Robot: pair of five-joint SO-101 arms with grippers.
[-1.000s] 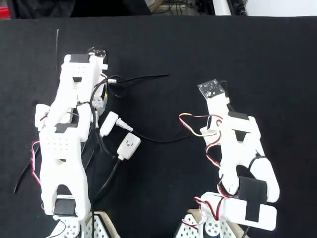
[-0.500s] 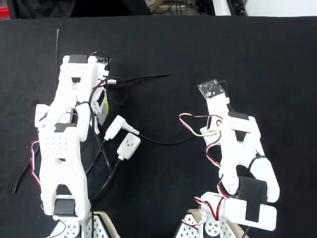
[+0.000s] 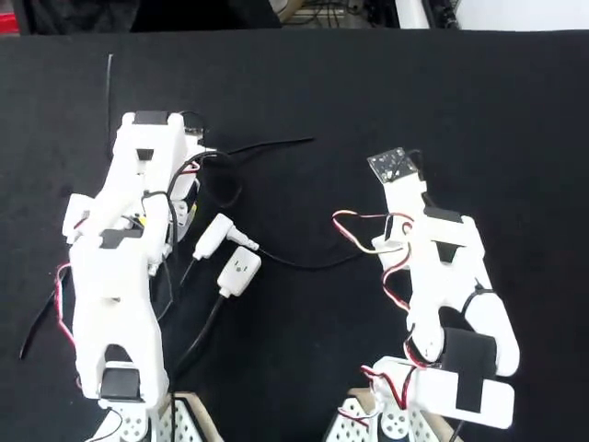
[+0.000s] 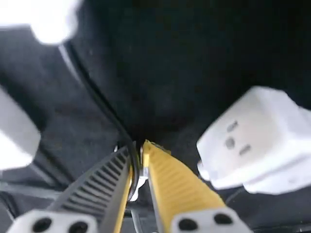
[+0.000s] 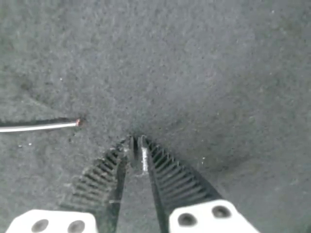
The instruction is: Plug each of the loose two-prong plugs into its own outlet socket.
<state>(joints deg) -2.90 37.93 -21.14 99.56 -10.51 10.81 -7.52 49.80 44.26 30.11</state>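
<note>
My left gripper (image 4: 137, 150) is closed on the black cable (image 4: 97, 99), which runs in between the yellow finger and the dark one. My right gripper (image 5: 136, 145) is closed too, tips together with nothing in them, low over the black cloth (image 3: 368, 83) and well apart from the task's things.

In the high view I count two white outlet sockets, one with a white plug (image 3: 213, 235) already in it. They lie just beside each other near the middle of the cloth, the plug's prongs inside one of them. The left arm (image 3: 124, 239) stands over its own gripper there, so I cannot see the pinch from above. Loops of black cable curl beside that arm and trail off behind the sockets.

The left wrist view gives me one outlet socket (image 4: 257, 141) close up, beside the fingers, with two slots and a round hole on its face. Two blurred white shapes (image 4: 14, 136) sit at the edge; I cannot tell what they are.

The right wrist view adds one thin wire (image 5: 39, 126), its end lying on the cloth near the fingertips.
</note>
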